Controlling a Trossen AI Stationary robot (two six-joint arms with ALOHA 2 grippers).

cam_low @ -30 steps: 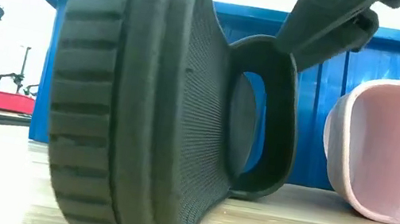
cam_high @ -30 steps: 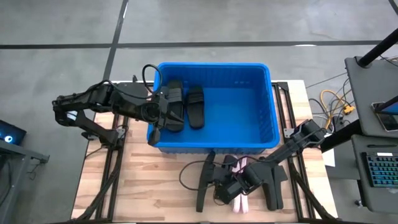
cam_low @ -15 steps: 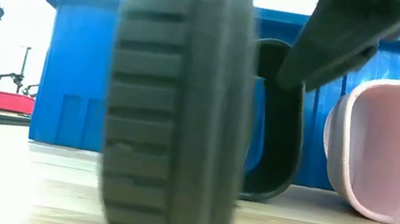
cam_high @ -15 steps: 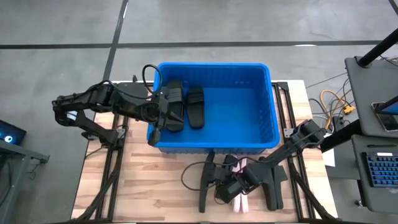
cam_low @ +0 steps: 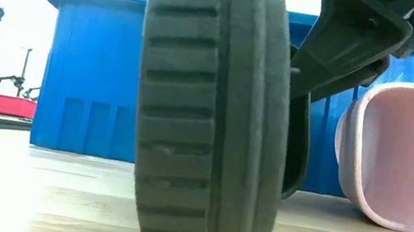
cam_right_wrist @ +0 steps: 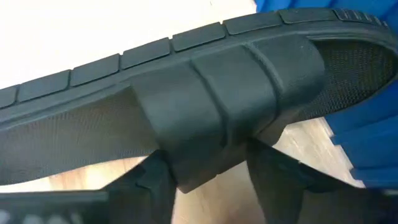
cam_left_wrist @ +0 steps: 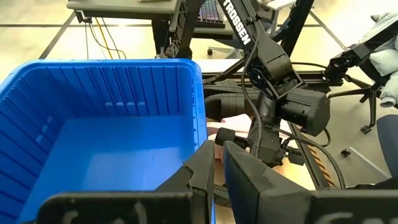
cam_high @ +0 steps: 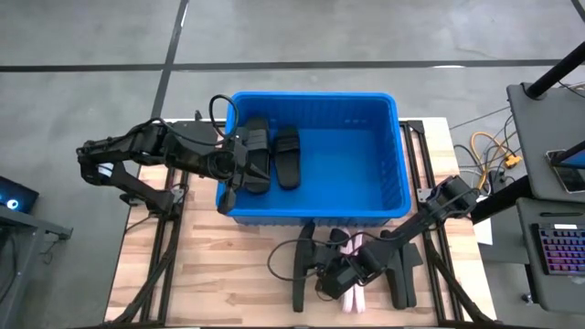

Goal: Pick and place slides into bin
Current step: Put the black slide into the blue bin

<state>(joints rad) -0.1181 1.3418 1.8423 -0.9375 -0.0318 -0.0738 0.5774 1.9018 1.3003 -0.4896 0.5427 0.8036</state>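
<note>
A black slide stands on its side edge on the wooden table, just in front of the blue bin. In the low view this black slide shows its ribbed sole edge-on. My right gripper has reached it from the right and is closing on its strap. A pale pink slide lies close beside it, partly under my right arm. Two black slides lie on the bin's floor at its left end. My left gripper hangs shut and empty over the bin's near left corner. My right gripper is closing on the black slide's broad strap with its two fingers, one on each edge of the strap. The fingers slant down from the table's right. The slide stands upright, its long side edge on the table.
Another black slide lies on the table under my right arm. The bin's near wall rises just behind the upright slide. Bare wood lies to the left of the slides. A desk with a keyboard stands off the table's right.
My right gripper has sunk a little toward the black slide. The slide has turned from leaning, with its footbed and strap facing the low camera, to standing upright on its side edge, edge-on to that camera. My left arm has kept still.
</note>
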